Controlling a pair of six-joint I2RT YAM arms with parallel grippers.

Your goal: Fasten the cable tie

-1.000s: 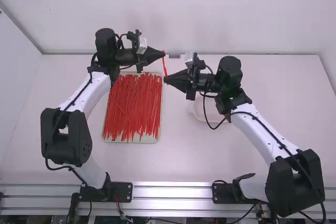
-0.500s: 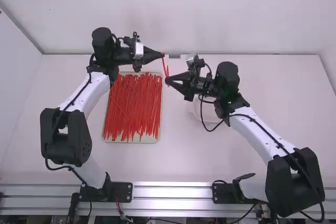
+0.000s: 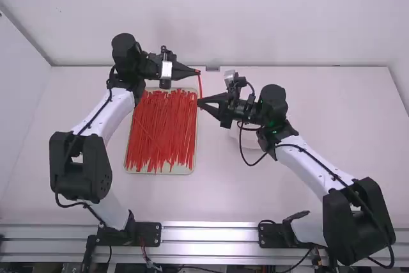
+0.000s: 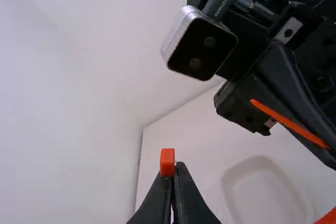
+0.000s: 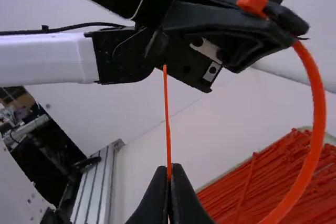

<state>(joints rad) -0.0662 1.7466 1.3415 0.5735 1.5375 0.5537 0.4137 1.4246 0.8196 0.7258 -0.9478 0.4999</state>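
Cable tie (image 3: 200,86) is held in the air, bent into a curve, off the 1 o'clock corner of a tray (image 3: 195,145) heaped with spare red ties (image 3: 163,129). Its head (image 4: 167,161) is pinched by the closed left gripper (image 3: 193,72), and its tail (image 5: 166,119) by the closed right gripper (image 3: 200,100). A white dish (image 3: 241,136) at the tray's 3 o'clock is partly covered by the right arm. The curved strap is shown best in the right wrist view.
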